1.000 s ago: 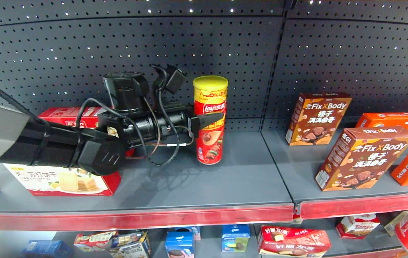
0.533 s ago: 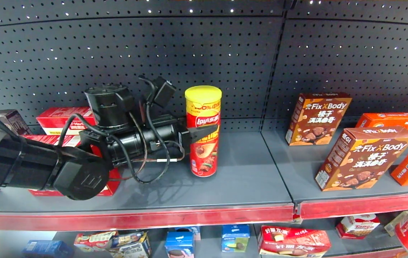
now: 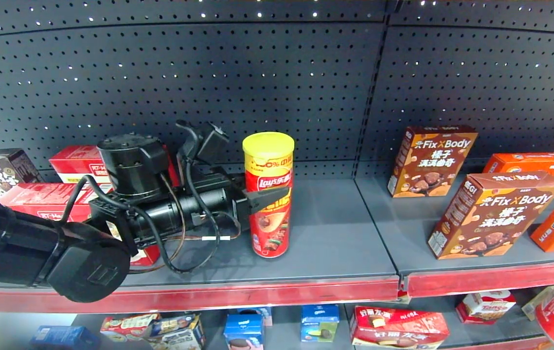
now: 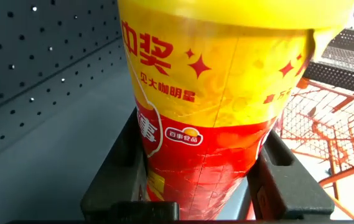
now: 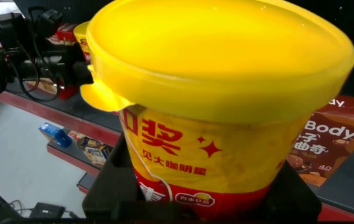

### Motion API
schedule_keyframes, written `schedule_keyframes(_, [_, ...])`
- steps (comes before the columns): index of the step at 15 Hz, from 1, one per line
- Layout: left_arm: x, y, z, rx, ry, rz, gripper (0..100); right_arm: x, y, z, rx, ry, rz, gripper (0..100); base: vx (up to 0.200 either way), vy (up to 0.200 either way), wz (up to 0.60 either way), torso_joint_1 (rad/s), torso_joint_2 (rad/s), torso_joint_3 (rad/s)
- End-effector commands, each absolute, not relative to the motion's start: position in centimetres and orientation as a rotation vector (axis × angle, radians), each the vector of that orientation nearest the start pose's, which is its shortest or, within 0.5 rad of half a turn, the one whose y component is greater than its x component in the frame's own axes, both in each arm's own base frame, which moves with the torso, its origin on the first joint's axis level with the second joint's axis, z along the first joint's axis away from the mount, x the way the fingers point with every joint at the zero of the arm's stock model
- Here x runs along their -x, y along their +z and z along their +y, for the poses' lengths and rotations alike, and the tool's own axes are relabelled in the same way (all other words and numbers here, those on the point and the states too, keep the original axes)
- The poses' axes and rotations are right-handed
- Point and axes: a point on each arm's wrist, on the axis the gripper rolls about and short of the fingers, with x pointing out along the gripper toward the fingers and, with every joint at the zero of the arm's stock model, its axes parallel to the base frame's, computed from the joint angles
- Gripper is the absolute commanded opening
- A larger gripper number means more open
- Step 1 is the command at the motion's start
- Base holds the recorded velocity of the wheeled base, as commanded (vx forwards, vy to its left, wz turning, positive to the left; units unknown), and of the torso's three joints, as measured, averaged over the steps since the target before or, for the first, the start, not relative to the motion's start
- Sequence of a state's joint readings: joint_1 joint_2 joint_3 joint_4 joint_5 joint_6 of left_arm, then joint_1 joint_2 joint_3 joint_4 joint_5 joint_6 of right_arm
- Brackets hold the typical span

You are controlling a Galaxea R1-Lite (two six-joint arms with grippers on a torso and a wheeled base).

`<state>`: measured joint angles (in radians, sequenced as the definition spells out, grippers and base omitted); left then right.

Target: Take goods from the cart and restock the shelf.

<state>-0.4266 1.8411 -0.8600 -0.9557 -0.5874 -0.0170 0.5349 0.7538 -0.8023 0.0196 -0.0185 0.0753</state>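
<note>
On the grey shelf (image 3: 335,243), the left end effector (image 3: 272,195) holds a yellow-lidded chip can (image 3: 268,160) upright.
Left of the chip can we see red biscuit boxes (image 3: 70,160) behind the arm; to its right, well apart, a brown box (image 3: 493,214) stands. The chip can is near the shelf's front edge; we cannot tell whether its base touches. The left end effector is closed on its middle. The right end effector (image 5: 204,202) is clamped round a second can (image 5: 220,93).
</note>
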Motion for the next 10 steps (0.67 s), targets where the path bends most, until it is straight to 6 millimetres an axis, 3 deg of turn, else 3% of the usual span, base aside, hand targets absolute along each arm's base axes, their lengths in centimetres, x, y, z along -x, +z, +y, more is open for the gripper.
schedule_keyframes(1, [-30.1,18.3,-15.2,0.018,-1.017,0.037,0,-4.8,29.2,2.8,-0.081,0.518,-0.006,0,0.0,0.0,0.0,0.0,0.0,0.0])
schedule_keyframes(10, [-29.4,17.1,-15.6,0.017,-1.032,0.048,0,-4.7,29.2,2.8,-0.082,0.518,-0.009,0,0.0,0.0,0.0,0.0,0.0,0.0])
